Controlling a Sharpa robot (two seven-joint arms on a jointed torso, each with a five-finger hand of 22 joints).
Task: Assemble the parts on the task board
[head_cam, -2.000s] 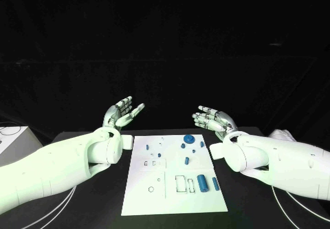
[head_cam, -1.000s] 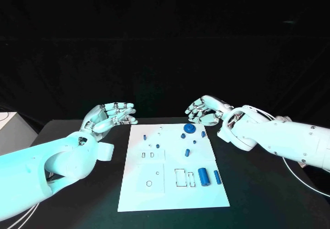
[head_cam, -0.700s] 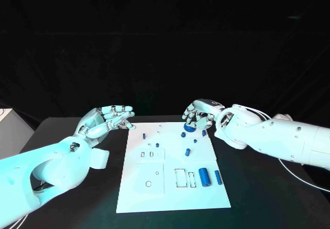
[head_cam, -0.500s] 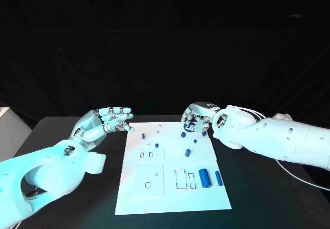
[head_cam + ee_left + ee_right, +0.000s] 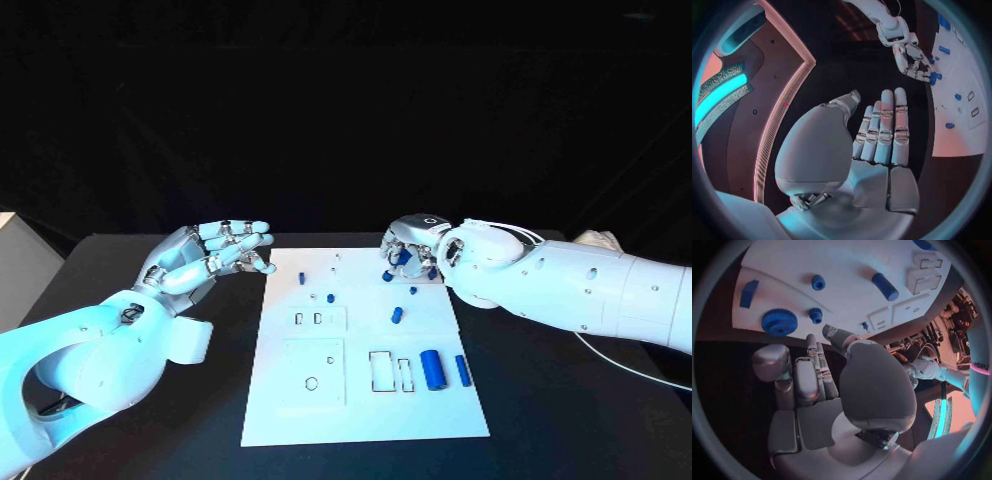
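- My right hand (image 5: 408, 250) hangs over the far right corner of the task board (image 5: 361, 420), fingers pointing down round the blue gear (image 5: 779, 322). The right wrist view shows the gear lying just off my fingertips (image 5: 811, 338), with nothing between them, so this hand holds nothing, though its fingers are drawn together. I judge it is lined up for a pick of the gear, not yet made.
- My left hand (image 5: 209, 256) is raised off the left side of the board, palm turned sideways and down, fingers half curled and empty. It looks parked there to keep clear of the working side.
- Small blue pegs (image 5: 330, 298) lie scattered over the far half of the board, well apart from each other.
- A thick blue cylinder (image 5: 431, 363) and a thinner blue bar (image 5: 463, 370) lie side by side near the right edge, just beside the rectangular slots (image 5: 381, 371). Probably laid out next to their own seats.
- A round hole (image 5: 313, 383) and other recesses on the near left of the board stand unfilled. Assembly looks barely begun.
- The board rests flat on the black table (image 5: 577, 420).
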